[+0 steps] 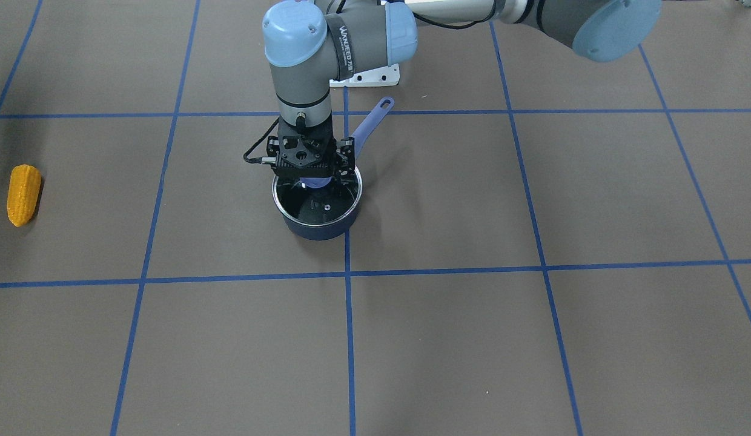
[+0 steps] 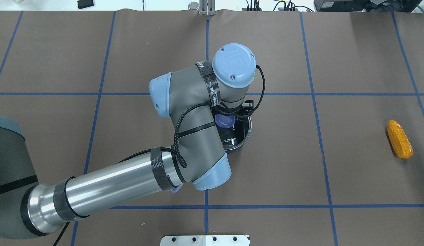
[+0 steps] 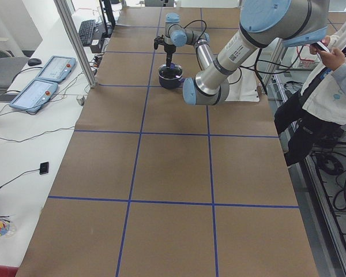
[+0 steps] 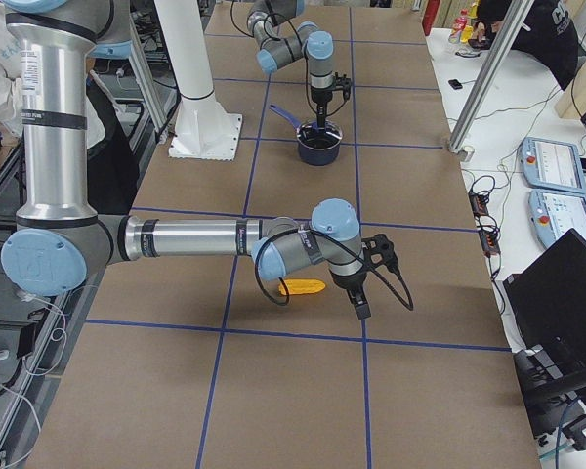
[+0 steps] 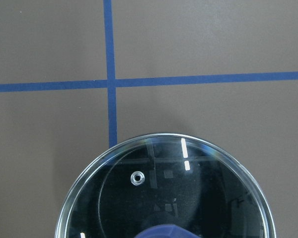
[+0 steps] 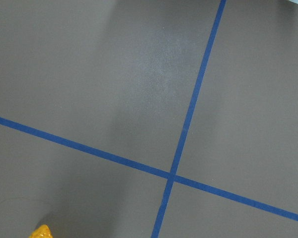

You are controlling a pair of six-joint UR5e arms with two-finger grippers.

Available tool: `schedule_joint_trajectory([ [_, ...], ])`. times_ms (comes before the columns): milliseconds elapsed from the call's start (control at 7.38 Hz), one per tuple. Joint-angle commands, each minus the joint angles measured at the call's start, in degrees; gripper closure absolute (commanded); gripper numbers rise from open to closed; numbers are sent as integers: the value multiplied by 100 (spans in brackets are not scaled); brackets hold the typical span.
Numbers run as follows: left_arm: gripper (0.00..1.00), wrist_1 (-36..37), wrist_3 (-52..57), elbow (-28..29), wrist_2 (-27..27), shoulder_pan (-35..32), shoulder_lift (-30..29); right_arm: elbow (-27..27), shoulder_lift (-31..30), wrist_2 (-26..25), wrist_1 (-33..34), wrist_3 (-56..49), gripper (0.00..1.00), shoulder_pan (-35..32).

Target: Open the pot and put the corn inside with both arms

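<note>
While the bench [image 2: 352, 51] holds them well apart, each arm hangs by its own thing.
Left arm [image 2: 184, 136] stands over the pot [image 1: 320, 225], jaws down at the knob [image 2: 225, 121] of the lid [image 5: 188, 198], which is on; clenched or released, I cannot tell. Right arm [image 4: 186, 237], far right of the pot, is nearer the corn [image 2: 399, 139], jaws near it, grip unreadable; its long axis runs roughly toward the robot.
</note>
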State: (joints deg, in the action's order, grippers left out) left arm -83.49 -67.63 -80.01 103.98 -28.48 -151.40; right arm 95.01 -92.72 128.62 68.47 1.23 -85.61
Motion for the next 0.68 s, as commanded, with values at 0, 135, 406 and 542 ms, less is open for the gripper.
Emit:
schedule_joint_trajectory([
  [0,78,9,4,-15,0,0,5,0,0,-3,0,0,0,0],
  [135,83,9,13,-67,-9,0,5,0,0,-3,0,0,0,0],
  [406,88,78,48,-347,-9,-8,49,0,0,5,0,0,0,0],
  [542,88,157,57,-514,0,-17,49,0,0,-3,0,0,0,0],
])
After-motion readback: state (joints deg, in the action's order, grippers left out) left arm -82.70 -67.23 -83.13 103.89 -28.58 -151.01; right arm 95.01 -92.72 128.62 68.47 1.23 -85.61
